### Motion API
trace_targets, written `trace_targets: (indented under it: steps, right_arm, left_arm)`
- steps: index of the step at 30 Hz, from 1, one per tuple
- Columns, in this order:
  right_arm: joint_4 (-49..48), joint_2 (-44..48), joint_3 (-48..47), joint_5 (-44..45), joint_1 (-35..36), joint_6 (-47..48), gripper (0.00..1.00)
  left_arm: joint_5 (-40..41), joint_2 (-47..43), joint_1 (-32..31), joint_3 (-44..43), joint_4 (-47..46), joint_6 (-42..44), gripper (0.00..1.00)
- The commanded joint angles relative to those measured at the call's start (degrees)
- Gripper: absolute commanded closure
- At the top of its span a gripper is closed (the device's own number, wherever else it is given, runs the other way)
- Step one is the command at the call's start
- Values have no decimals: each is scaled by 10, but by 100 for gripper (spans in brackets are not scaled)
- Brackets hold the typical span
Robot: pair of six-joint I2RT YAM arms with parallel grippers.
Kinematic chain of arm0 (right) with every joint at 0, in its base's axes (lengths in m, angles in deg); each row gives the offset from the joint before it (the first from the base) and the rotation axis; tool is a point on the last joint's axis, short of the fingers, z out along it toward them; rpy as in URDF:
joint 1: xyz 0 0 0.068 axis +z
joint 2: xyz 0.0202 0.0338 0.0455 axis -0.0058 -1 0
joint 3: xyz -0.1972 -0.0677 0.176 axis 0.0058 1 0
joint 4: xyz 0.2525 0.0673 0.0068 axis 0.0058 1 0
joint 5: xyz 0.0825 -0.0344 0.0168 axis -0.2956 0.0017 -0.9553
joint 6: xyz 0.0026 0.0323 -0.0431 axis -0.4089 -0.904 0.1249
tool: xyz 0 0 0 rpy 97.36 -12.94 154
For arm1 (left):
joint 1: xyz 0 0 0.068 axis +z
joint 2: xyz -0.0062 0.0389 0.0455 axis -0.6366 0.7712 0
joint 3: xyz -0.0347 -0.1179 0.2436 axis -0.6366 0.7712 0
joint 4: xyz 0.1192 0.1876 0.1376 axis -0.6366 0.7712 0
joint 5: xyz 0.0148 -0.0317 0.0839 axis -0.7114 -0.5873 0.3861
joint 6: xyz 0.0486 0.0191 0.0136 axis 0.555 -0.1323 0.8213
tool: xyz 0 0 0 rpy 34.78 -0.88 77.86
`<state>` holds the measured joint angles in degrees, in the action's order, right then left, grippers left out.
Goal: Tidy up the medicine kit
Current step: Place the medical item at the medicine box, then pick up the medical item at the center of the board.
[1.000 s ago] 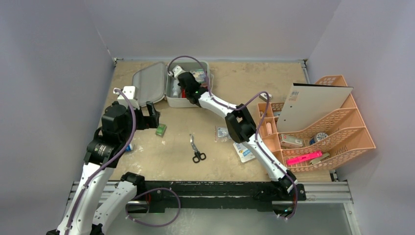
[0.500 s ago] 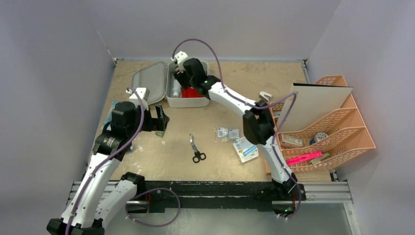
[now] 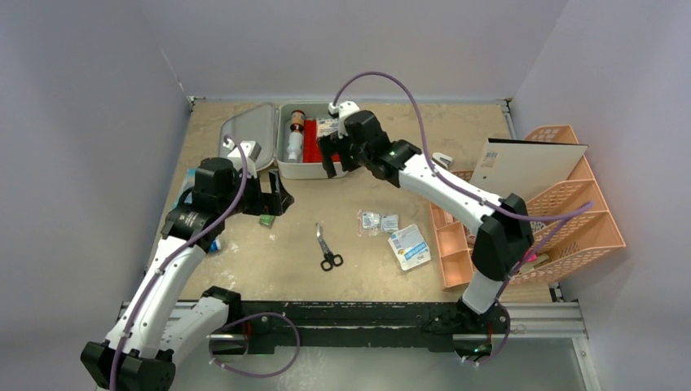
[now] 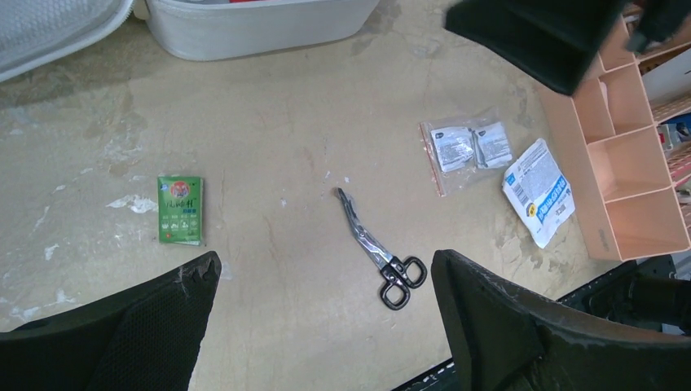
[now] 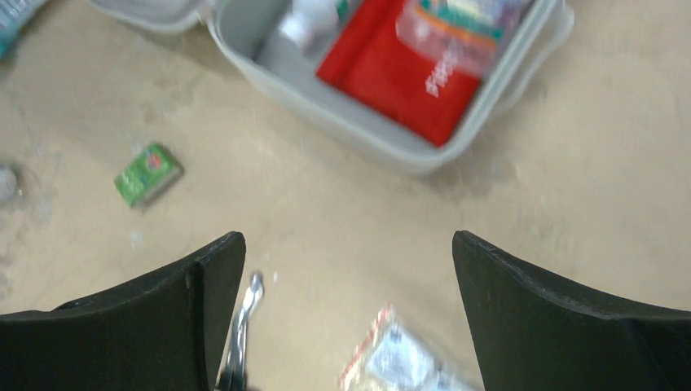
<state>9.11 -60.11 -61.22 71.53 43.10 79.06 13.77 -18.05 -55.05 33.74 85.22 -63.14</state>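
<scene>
- The right gripper (image 5: 348, 240) has its two black fingers spread wide with nothing between them; in the top view it (image 3: 340, 156) hangs over the lower right edge of the kit's tray
- The left gripper (image 4: 326, 261) is also spread wide and empty, over bare table left of centre in the top view (image 3: 273, 195)
- The medicine kit, a white rounded-rectangular hinged plastic case (image 3: 310, 171), sits at the upper middle of the top view, open, with its lid (image 3: 248, 138) swung out to the left; its long axis seems to run top to bottom of that frame, opening facing up
- In the tray, along the left wall, lie a white bottle and a brown one (image 3: 295, 134), the brown one toward the top of the frame
- Beside them lies a flat red pouch with white lettering (image 5: 399, 69), and a clear packet with coloured print (image 5: 464, 20) rests partly over the pouch's upper right
- A small green sachet (image 4: 180, 209) lies on the table below the lid
- Black-handled metal scissors (image 4: 379, 252) lie at the centre, closed, blades pointing up-left
- Right of them lie a clear zip bag holding two white sachets (image 4: 464, 147) and a white packet with blue print (image 4: 538, 191)
- A peach-orange lattice plastic organiser (image 3: 570, 228) stands at the right edge, holding a white board (image 3: 521, 175) and a pink item (image 3: 505, 265), with other small things too small to tell
</scene>
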Motion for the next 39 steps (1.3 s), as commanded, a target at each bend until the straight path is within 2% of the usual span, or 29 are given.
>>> trace_targets:
  steps: [1, 7, 11, 14, 23, 29, 35, 39]
  right_arm:
    - [115, 76, 54, 46, 3, -95, 1]
    - [214, 143, 152, 101, 3, -235, 1]
    - [338, 133, 136, 193, 2, -311, 1]
    - [386, 112, 124, 211, 2, -332, 2]
    - [373, 105, 172, 199, -4, -379, 21]
    - [372, 97, 202, 244, -15, -397, 49]
    - [370, 72, 222, 210, -21, -414, 52]
    - [316, 77, 259, 162, -20, -335, 54]
  left_arm:
    - [-7, 34, -2, -20, -9, -15, 0]
    - [-1, 99, -2, -46, 31, 11, 0]
    - [14, 101, -2, -19, 7, 22, 0]
    - [13, 99, -2, -10, 5, 24, 0]
    - [39, 56, -3, 3, 22, 30, 0]
    - [28, 43, -3, 3, 16, 32, 0]
    - [20, 43, -3, 2, 20, 34, 1]
    - [22, 37, -3, 3, 18, 34, 1]
